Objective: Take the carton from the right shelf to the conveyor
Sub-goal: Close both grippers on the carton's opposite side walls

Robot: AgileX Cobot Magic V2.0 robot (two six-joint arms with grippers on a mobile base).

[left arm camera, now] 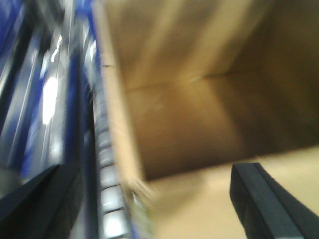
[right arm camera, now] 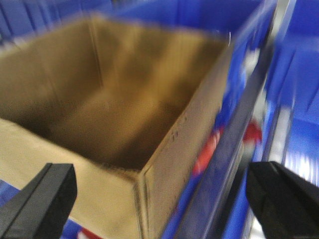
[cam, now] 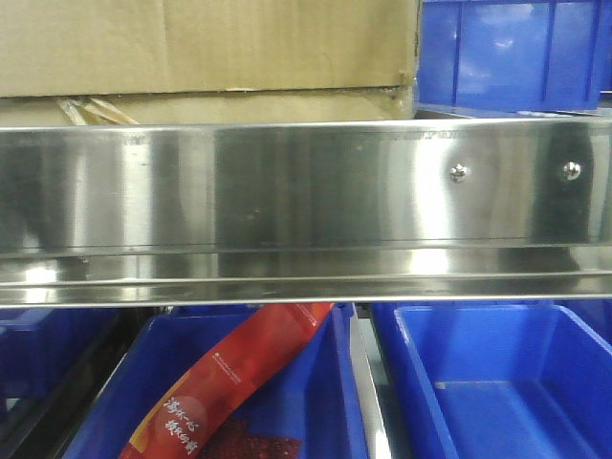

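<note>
The carton point(cam: 206, 43) is a plain brown cardboard box on the upper shelf, behind the shelf's shiny steel front rail point(cam: 287, 191), which has two screw heads. Both wrist views are blurred and look down into the open-topped carton point(left arm camera: 199, 109) point(right arm camera: 124, 99). My left gripper point(left arm camera: 152, 199) is open, its dark fingers point(left arm camera: 259, 199) spread wide, and the carton's near left corner lies between them in the picture. My right gripper point(right arm camera: 164, 194) is also open, with the carton's near right corner showing between its fingers point(right arm camera: 50, 199). Neither gripper holds anything. The conveyor is out of view.
A blue bin point(cam: 516, 53) stands right of the carton on the same shelf. Below the rail are more blue bins point(cam: 497, 382); one holds a red snack packet point(cam: 239, 373). Blue bins and steel rack parts point(left arm camera: 50, 99) flank the carton in the wrist views.
</note>
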